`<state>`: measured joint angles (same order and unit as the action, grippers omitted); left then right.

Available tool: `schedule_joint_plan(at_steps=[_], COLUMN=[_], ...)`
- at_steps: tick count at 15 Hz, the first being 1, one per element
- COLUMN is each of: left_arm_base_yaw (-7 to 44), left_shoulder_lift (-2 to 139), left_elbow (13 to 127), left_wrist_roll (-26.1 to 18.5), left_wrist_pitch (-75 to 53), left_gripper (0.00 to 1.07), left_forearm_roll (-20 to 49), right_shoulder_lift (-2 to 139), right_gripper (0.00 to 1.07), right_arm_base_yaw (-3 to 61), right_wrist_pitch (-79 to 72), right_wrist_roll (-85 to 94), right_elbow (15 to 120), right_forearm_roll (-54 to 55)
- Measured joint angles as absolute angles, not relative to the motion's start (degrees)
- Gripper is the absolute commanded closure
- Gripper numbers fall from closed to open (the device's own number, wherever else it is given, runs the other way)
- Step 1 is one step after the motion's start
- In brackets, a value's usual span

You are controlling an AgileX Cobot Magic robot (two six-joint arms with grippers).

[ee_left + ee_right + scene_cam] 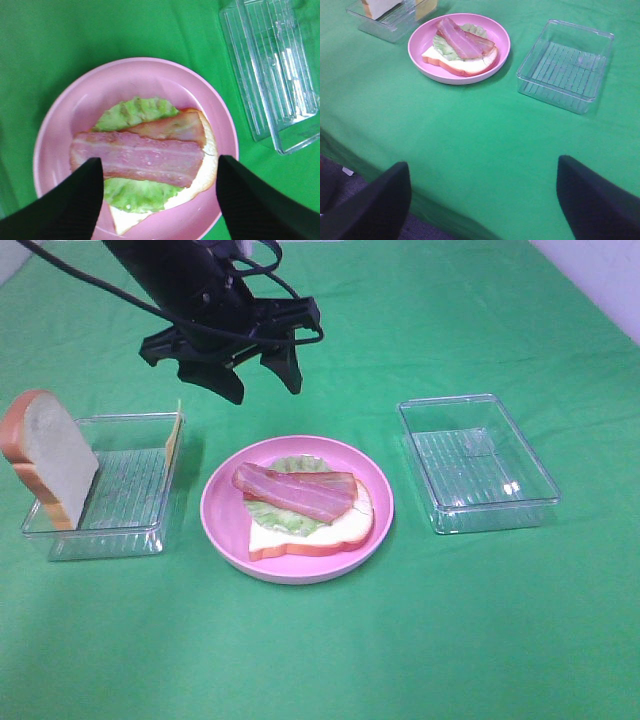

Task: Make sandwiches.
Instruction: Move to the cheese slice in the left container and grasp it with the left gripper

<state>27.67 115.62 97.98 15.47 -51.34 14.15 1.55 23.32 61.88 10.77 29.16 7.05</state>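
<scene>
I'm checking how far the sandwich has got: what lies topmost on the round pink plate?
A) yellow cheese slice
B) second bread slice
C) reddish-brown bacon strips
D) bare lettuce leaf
C: reddish-brown bacon strips lie over the pale green lettuce leaf and white bread slice on the round pink plate.

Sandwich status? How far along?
Done: bottom bread slice, lettuce and bacon stacked on the pink plate. In hand: nothing; left gripper hangs open above the plate, right gripper open too. To do: cheese slice and second bread slice, both in the left-side tray.
</scene>
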Motion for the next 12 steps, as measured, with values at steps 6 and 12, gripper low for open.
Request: schedule_joint_plan(at_steps=[6,12], left_arm_base_yaw=[24.4,22.2], left_shoulder_lift=[116.2,121.9], left_elbow=[103.5,103.6], left_wrist_roll=[26.2,26.6], left_wrist_pitch=[-67.7,-67.8], left_gripper=[0.44,0.44], left_forearm_roll=[-3.9,-7.0], right_shoulder_lift=[1.5,1.5], right_gripper=[0.31,0.31], right_arm_base_yaw=[23.3,23.3], right_wrist_pitch=[61.9,61.9], right_wrist_roll=[10.8,10.8], right_elbow=[29.2,29.2], right_forearm_roll=[7.0,7.0])
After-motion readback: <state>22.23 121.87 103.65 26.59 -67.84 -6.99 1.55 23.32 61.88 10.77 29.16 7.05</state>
